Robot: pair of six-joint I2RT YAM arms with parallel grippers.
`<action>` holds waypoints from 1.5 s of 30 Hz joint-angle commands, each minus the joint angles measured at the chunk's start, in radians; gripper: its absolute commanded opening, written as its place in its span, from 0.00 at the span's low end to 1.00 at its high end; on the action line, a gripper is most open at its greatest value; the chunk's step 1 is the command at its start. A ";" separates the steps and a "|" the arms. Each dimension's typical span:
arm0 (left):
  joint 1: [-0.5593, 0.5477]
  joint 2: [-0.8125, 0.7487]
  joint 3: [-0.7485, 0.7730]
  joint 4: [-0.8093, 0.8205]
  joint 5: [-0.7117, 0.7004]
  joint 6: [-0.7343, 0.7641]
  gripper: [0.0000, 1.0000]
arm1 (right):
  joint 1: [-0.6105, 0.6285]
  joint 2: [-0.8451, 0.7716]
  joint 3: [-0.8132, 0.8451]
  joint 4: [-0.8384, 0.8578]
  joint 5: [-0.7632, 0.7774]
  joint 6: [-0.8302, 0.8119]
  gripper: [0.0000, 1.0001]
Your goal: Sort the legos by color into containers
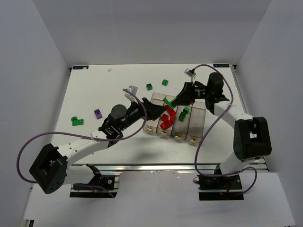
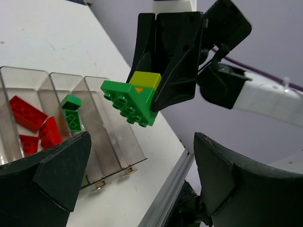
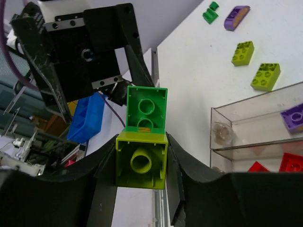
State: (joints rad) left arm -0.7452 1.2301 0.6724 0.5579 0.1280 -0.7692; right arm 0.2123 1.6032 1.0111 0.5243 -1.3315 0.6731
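Observation:
My right gripper (image 3: 142,152) is shut on a yellow-green lego (image 3: 141,161) that has a dark green lego (image 3: 147,109) stuck to it. In the top view this pair (image 1: 168,101) hangs over the far end of the containers (image 1: 193,124). My left gripper (image 2: 142,151) is open, nothing between its fingers, facing the pair (image 2: 131,100) from close by. In the top view the left gripper (image 1: 154,109) is at the row's left side. The bins hold red legos (image 1: 166,121), green legos (image 1: 183,113) and a purple one (image 3: 296,117).
Loose on the table are a green lego (image 1: 77,121) and a purple one (image 1: 98,113) at the left. Two green legos (image 1: 149,86) (image 1: 164,82) lie behind the bins. Two yellow-green bricks (image 3: 243,53) (image 3: 265,76) show in the right wrist view.

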 commanded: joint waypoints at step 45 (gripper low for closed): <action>0.052 0.123 0.001 0.382 0.206 -0.285 0.59 | 0.084 0.009 -0.052 1.074 -0.052 0.815 0.00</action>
State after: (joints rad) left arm -0.6975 1.3457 0.6498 0.8875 0.2905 -1.0325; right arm 0.2901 1.6249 0.9157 1.2911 -1.3895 1.5078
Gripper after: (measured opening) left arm 0.609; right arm 0.435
